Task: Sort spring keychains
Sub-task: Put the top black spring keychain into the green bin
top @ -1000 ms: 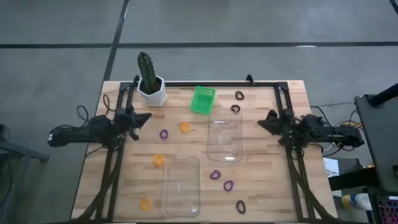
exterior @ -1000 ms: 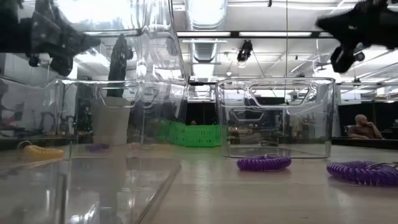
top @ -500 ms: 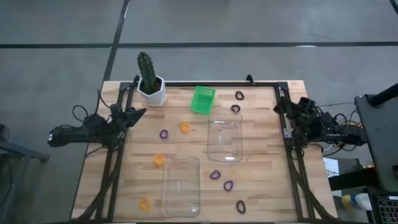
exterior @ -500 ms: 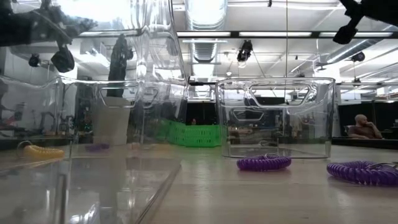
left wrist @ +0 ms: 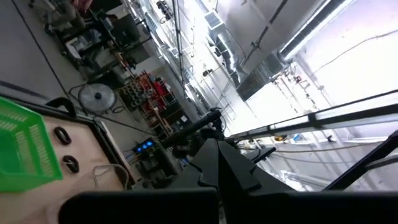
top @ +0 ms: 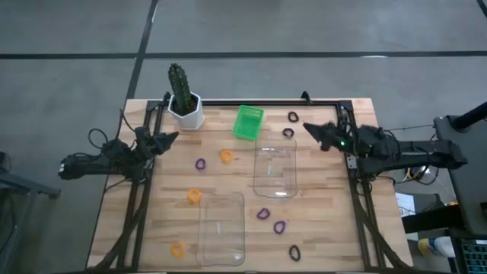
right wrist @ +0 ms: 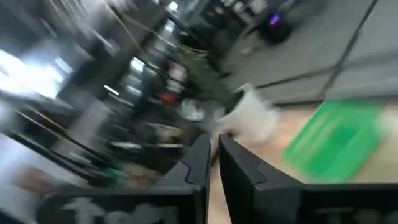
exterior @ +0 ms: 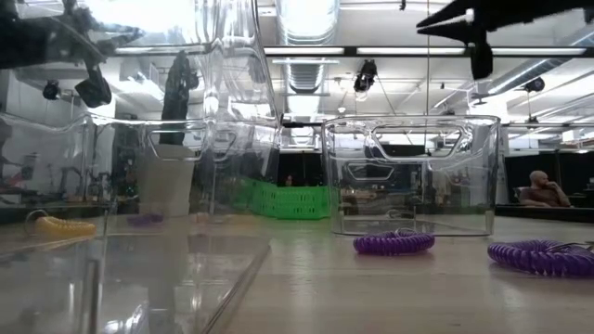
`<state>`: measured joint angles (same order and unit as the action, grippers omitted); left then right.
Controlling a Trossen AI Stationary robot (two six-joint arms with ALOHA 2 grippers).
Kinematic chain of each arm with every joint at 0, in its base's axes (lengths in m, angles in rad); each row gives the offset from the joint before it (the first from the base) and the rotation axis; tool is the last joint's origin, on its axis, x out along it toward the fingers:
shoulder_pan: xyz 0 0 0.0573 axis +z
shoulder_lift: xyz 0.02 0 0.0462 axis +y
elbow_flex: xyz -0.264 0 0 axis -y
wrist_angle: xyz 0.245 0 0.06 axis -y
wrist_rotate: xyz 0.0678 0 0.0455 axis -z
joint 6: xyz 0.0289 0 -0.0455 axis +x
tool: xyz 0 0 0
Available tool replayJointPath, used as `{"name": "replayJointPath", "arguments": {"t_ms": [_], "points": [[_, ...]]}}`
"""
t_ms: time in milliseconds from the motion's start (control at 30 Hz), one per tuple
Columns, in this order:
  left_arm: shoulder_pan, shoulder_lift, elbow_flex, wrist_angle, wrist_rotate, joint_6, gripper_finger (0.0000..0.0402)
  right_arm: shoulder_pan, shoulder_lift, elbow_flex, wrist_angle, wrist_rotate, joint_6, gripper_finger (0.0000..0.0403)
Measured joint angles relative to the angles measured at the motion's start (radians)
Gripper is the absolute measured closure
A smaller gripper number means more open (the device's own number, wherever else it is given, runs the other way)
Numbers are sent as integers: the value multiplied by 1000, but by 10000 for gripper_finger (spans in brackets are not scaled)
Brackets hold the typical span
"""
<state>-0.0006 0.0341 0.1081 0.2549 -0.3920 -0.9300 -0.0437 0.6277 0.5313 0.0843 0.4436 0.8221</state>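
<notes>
Spring keychains lie flat on the wooden table in the high view: orange ones [top: 226, 155], [top: 194, 196], [top: 177, 249]; purple ones [top: 201, 164], [top: 263, 214], [top: 279, 227]; black ones [top: 293, 116], [top: 288, 132], [top: 294, 253]. My right gripper [top: 307, 127] is shut and hovers high [exterior: 436, 23], just right of the black loop by the far edge. In its wrist view the gripper [right wrist: 213, 155] shows only a slit between its fingers. My left gripper [top: 175, 136] is shut, raised over the table's left side, and holds nothing [left wrist: 219, 152].
Two clear trays stand on the table, one mid-right [top: 275, 168] and one near the front [top: 221, 228]. A green bin [top: 248, 122] and a potted cactus [top: 185, 106] sit at the far edge. A black frame rail [top: 351, 164] runs along each side.
My right gripper first drew back toward the table's right edge, then swung out toward the far left, ending beside the black keychains near the far edge. My left gripper pulled back a little toward the left edge. No keychain has moved.
</notes>
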Motion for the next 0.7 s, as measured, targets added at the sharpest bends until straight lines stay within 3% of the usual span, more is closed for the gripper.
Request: {"name": "replayJointPath", "arguments": {"t_ms": [133, 367, 533, 700], "points": [[0, 0, 0, 0, 1, -33, 401, -80, 112, 240, -369, -51, -126, 379], [0, 0, 0, -1, -2, -63, 401, -395, 347, 603, -985, -333, -92, 364], [0, 0, 0, -1, -19, -70, 401, -583, 530, 749, -1112, -517, -115, 310], [0, 0, 0, -1, -29, -74, 401, -663, 716, 848, -1146, -557, -173, 238]]}}
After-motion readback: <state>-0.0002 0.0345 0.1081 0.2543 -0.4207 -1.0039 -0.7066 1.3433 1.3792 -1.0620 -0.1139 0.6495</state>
